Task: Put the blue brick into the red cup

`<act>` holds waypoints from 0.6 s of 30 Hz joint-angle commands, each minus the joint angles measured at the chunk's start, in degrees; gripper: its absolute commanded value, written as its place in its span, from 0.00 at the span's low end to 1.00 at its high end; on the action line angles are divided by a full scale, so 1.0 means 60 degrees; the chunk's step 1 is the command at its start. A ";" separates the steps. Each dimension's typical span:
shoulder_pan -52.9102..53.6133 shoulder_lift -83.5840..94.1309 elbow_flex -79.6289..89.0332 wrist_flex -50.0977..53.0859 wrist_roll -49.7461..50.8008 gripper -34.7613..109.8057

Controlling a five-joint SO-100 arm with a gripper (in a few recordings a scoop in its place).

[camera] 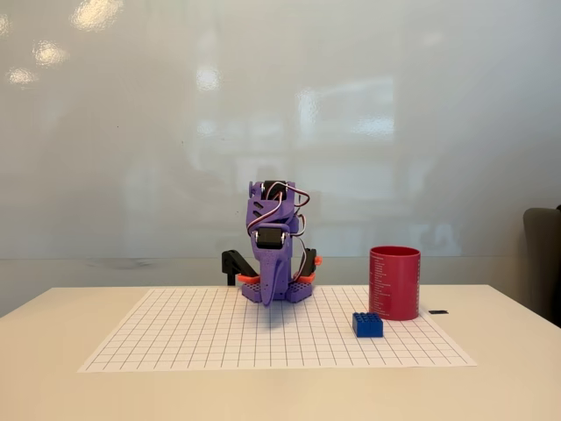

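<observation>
The brick (368, 324) lay on the grid mat (175, 342), just in front and left of the cup (394, 282), untouched. Well left of the cup and farther back, the arm (276, 254) sat folded, gripper (270, 298) pointing down, holding nothing; its opening could not be judged. No step had begun: reaching for the brick came next.

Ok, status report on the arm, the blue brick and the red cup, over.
Pincer folded down near the arm's base, state unclear. Blue brick on the grid mat, untouched. Red cup upright, just behind it. Nothing between them.
</observation>
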 commanded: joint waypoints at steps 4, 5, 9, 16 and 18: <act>-0.0029 0.0015 -0.0059 -0.0117 -0.0117 0.24; -0.0029 0.0015 -0.0059 -0.0117 -0.0117 0.24; -0.0015 -0.0044 -0.0073 -0.0117 -0.0073 0.24; 0.0425 -0.3149 -0.0703 -0.1714 -0.0571 0.24; 0.0718 -0.4351 -0.1187 -0.2095 -0.0674 0.24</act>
